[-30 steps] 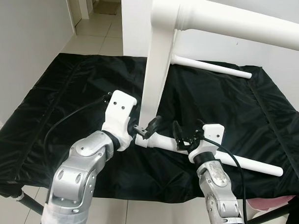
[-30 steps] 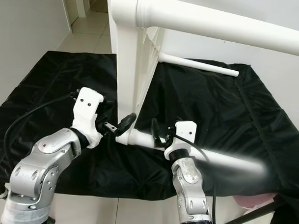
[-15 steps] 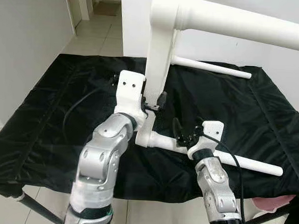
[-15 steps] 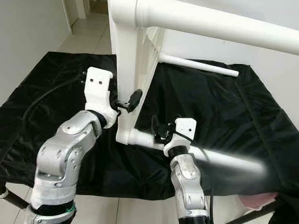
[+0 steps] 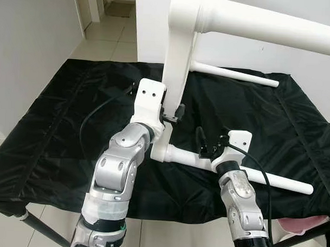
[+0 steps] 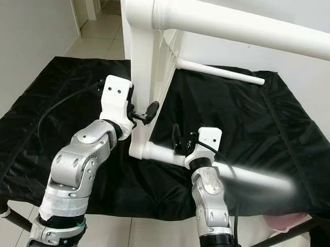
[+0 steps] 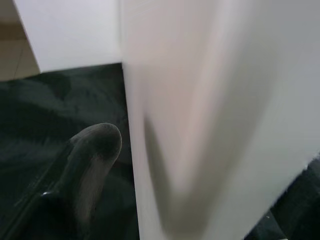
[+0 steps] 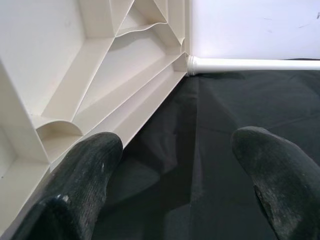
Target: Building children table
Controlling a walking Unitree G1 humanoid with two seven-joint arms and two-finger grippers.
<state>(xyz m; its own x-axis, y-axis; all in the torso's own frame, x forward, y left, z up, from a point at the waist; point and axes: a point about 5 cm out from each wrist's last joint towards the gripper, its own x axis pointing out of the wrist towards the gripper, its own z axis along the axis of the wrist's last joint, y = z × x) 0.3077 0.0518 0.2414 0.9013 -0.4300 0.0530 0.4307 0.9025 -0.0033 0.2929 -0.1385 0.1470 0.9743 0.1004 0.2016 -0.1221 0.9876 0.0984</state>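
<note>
Up from the lower leg joint goes the left gripper [image 5: 172, 114], fingers now clamped on the white table top's [image 6: 142, 63] edge, steadying it on its side over the black sheet [image 5: 57, 114]. Behind the near leg [image 5: 271, 180], the right gripper [image 5: 203, 148] hangs spread, holding nothing. Three legs look fitted; whether a fourth remains cannot be told. No containers are about.
</note>
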